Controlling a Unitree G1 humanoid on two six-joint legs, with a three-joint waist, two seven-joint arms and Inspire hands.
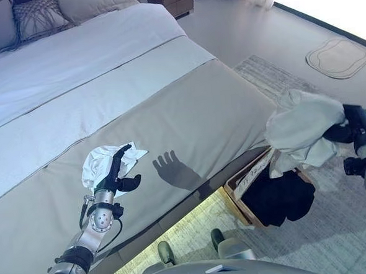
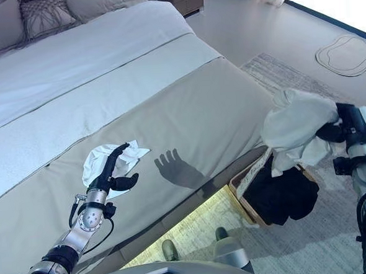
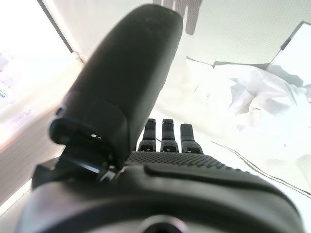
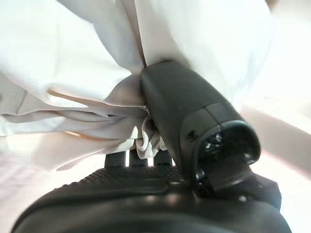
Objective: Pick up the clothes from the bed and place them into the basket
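A crumpled white cloth (image 1: 99, 164) lies on the grey bed cover (image 1: 188, 112) near the foot edge; it also shows in the left wrist view (image 3: 262, 92). My left hand (image 1: 118, 172) is open with straight fingers, held just over the cloth's right side. My right hand (image 1: 341, 130) is shut on a pale whitish garment (image 1: 303, 126), which hangs above the basket (image 1: 236, 199) on the floor beside the bed. In the right wrist view the thumb (image 4: 184, 121) pinches the bunched cloth (image 4: 97, 73). A dark garment (image 1: 279, 199) lies in the basket.
The bed's foot edge (image 1: 175, 212) runs between me and the cover. Pillows (image 1: 39, 15) lie at the head. A grey rug (image 1: 313, 228) lies under the basket, a small beige mat (image 1: 338, 57) farther off, and a wooden nightstand (image 1: 173, 0) stands at the back.
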